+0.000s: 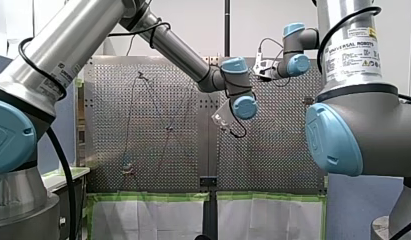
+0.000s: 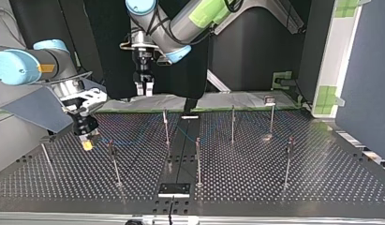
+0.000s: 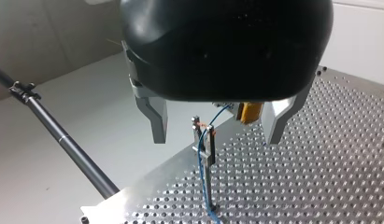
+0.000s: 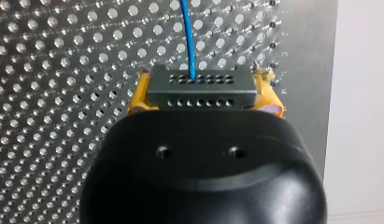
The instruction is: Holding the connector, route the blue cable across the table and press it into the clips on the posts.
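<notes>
Connector [image 4: 201,86] trailing blue cable [image 4: 188,37], clamped between my right fingers [image 4: 137,95]; my left fingers [image 3: 157,121] apart, post clip [image 3: 204,140] ahead

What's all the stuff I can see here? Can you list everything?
table: one, silver with lots of holes, under everything.
posts: seven I can count, thin metal, standing on the table.
blue cable: one, blue, running from the connector over the table.
connector: one, dark grey, between the right claw's yellow pads.
black plate: one, at the table's near edge in the top view.
left claw: black, metal fingers, open, above a post.
right claw: shut on the connector.
</notes>
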